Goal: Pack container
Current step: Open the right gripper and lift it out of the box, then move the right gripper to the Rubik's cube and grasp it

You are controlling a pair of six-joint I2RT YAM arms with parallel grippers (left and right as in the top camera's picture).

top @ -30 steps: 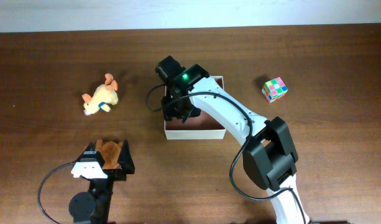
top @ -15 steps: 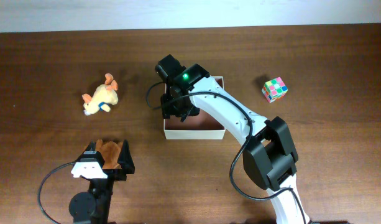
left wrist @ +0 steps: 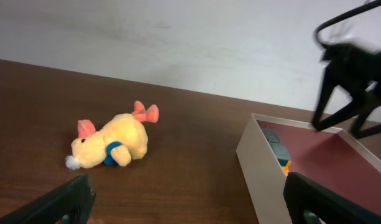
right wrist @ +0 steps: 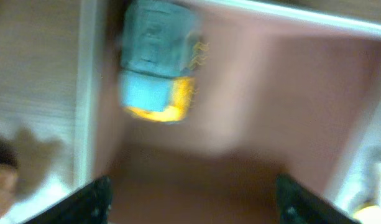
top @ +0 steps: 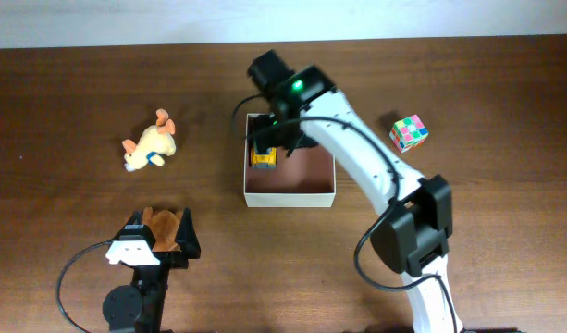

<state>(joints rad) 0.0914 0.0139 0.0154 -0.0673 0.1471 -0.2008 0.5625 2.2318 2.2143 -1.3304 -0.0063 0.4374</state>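
Left claw (top: pixel 160 229) nearest the base, fingers spread wide, nothing between them in its own wrist view. From overhead we note a brown furry thing (top: pixel 157 220) at that claw; whether it touches, we cannot tell.

Mid-worktop (top: pixel 80 83): the container (top: pixel 289 198), cream walls, reddish-brown floor, sits upright and open. Inside, against its left wall toward the far corner, lies a small yellow-and-blue toy truck (top: pixel 263 158).

Right claw (top: pixel 281 139) hangs over the container's far side, just beside the truck, fingers apart and empty. Its wrist view is blurred.

Well left of the container, a yellow plush animal (top: pixel 152 146) with pink ears lies on its side. Well right, a multicoloured puzzle cube (top: pixel 409 132).
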